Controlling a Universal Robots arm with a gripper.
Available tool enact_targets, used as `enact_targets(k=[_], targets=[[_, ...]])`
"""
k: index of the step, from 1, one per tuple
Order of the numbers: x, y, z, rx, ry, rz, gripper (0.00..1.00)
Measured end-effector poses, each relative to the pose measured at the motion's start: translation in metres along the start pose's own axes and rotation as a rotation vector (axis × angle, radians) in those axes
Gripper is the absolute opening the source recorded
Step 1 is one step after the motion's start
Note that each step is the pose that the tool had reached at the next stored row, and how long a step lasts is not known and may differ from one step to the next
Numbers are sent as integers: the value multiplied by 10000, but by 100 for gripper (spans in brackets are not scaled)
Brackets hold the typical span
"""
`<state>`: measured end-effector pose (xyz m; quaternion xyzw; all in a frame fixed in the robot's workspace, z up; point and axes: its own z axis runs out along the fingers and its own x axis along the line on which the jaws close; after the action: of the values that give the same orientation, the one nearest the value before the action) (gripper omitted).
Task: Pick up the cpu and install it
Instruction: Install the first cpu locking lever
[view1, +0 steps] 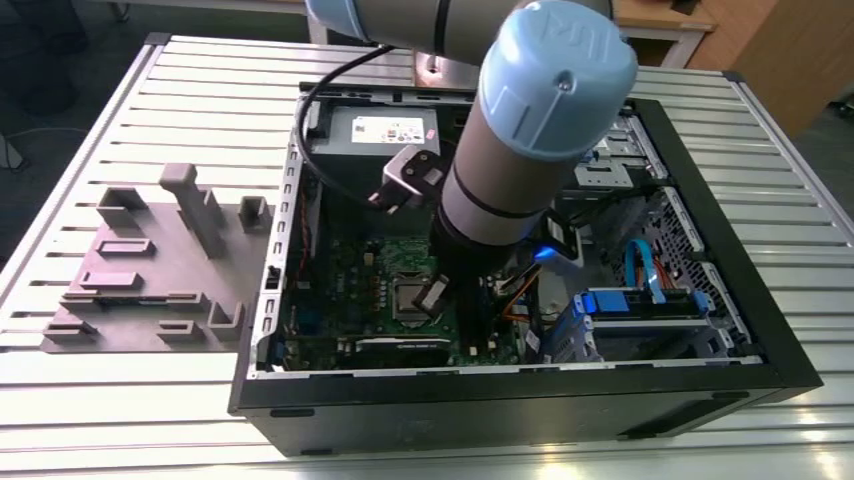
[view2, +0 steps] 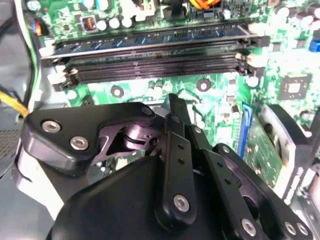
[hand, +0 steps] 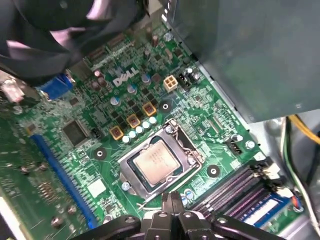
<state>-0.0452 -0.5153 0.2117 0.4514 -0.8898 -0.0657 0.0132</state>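
Note:
In the first wrist view the cpu (hand: 156, 165), a small square chip with a silvery top, lies flat inside the metal socket frame (hand: 192, 150) on the green motherboard. My gripper (hand: 170, 199) hovers just beside the socket, on the side of the memory slots. Its two black fingers are pressed together with nothing between them. The second wrist view looks over the gripper's black linkage to the fingertips (view2: 172, 105), which meet above the board. In the exterior view the arm reaches down into the open computer case, and the gripper (view1: 447, 303) is low over the motherboard's middle.
Long black memory slots (view2: 155, 62) run close to the fingertips. A grey power-supply box (view1: 387, 128) sits at the case's far end, and a blue drive bay (view1: 641, 305) on the exterior view's right. The black case walls (view1: 534, 400) ring the board. A grey fixture plate (view1: 147, 265) lies outside.

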Motion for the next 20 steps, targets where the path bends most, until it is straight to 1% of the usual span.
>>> enact_targets(k=[4, 5, 6, 8, 10, 15, 17, 20], targets=[[-6, 20, -154, 0, 1, 0, 10], [-7, 24, -183, 0, 0, 0, 10], [-7, 25, -194, 0, 2, 0, 10], [-7, 26, -193, -1, -1, -2, 10], [4, 43, -192, 3, -2, -1, 10], [45, 146, -171, 27, -17, -4, 10], [50, 191, -161, 32, -22, -3, 10], [55, 242, -154, 38, -27, -6, 10]])
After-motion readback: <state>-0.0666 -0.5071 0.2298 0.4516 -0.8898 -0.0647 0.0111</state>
